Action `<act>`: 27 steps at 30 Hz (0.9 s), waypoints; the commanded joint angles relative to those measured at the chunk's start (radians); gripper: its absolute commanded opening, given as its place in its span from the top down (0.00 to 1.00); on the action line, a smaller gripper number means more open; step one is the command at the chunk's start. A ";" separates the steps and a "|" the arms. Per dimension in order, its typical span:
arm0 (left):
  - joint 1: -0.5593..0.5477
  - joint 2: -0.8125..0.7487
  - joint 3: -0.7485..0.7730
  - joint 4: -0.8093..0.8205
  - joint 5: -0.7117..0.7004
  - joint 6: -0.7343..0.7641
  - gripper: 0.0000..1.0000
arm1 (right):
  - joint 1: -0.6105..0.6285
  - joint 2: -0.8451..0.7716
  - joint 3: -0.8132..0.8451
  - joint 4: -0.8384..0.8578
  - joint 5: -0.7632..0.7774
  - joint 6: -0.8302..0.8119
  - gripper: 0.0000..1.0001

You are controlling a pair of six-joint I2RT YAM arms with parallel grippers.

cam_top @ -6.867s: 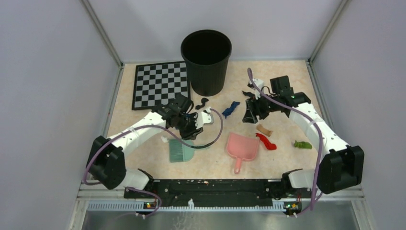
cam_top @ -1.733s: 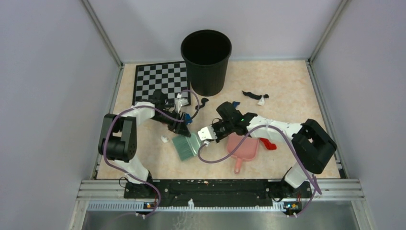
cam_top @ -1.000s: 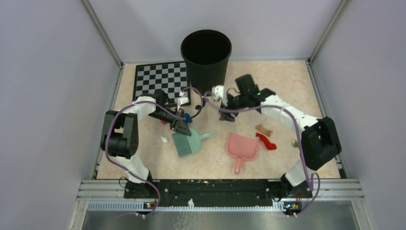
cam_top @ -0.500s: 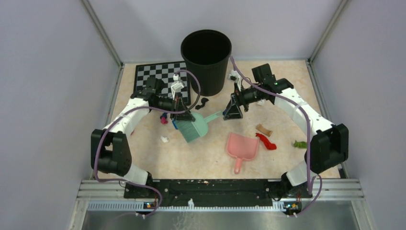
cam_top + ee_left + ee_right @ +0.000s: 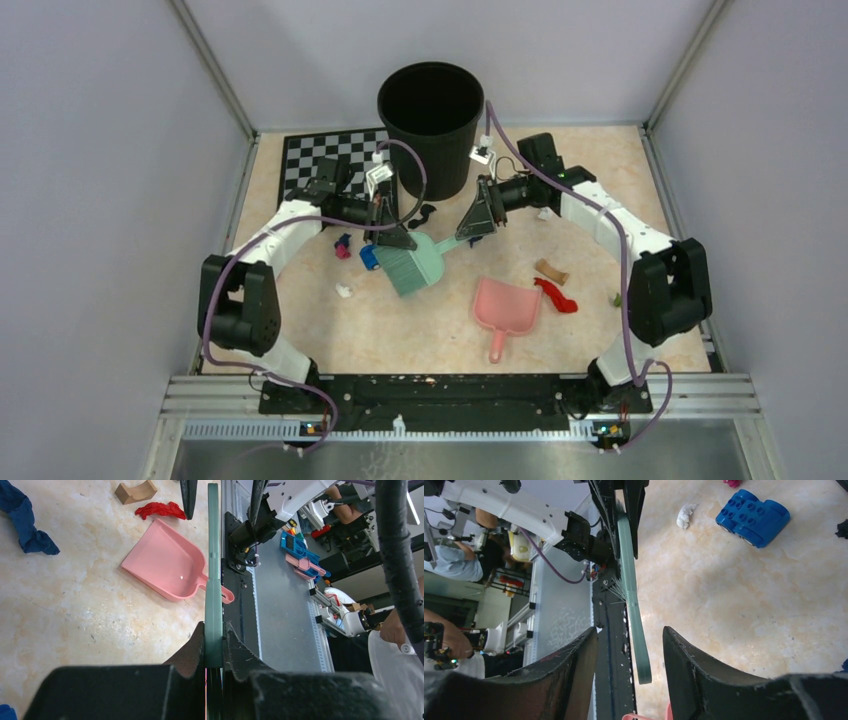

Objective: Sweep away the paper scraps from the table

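Top view: since half a second ago, the right end effector (image 5: 473, 226) has swung closer to the grey-green plastic hand brush (image 5: 415, 265), which the left end effector (image 5: 392, 238) holds. Small twisted paper scraps (image 5: 555, 296) lie scattered on the marbled beige table (image 5: 590, 190).
Left wrist: fingers (image 5: 192, 652) clamped on the brush's thin edge.
Right wrist: fingers (image 5: 694, 672) apart on either side of the brush handle, not gripping it.

**Bright, even light; near parts blurred at the wrists**

The overhead view is evenly lit from above and sharp throughout. Shadows on the tabletop (image 5: 590, 180) are faint and soft, and there is no glare. The inside of the black bin (image 5: 430, 100) shows as featureless dark. In both wrist views the near jaws are dark and out of focus, while the tabletop beyond is bright and crisp.
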 commanded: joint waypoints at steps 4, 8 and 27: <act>-0.001 0.018 -0.006 0.169 0.075 -0.168 1.00 | 0.005 0.004 -0.004 0.104 -0.060 0.076 0.59; 0.001 0.030 -0.016 0.190 0.074 -0.191 1.00 | 0.004 -0.007 -0.007 0.053 -0.040 0.024 0.65; 0.001 0.047 -0.048 0.317 0.098 -0.335 1.00 | 0.005 -0.012 -0.019 -0.015 -0.005 -0.085 0.73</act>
